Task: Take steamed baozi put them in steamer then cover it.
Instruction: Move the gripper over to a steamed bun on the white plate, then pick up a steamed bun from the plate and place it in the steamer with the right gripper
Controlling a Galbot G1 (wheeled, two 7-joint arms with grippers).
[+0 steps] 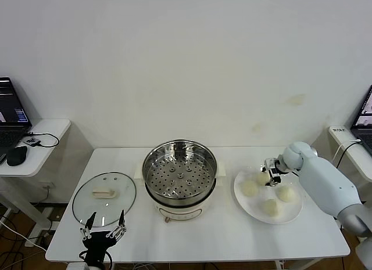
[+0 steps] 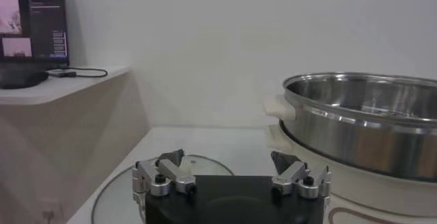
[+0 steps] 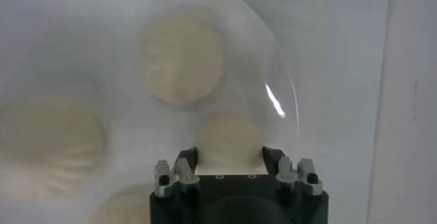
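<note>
On the white plate at the table's right lie several cream-white baozi. My right gripper reaches down over the plate's far side, closing on the baozi between its fingers. The other buns lie loose around it on the plate. The steel steamer stands uncovered mid-table, with its perforated tray bare. Its glass cover lies flat to the left. My left gripper hangs open at the front edge, just short of the cover, with the steamer beside it.
A side table with a laptop, mouse and cable stands at the far left, and the same laptop shows in the left wrist view. Another laptop sits on a stand at the far right. A white wall runs behind the table.
</note>
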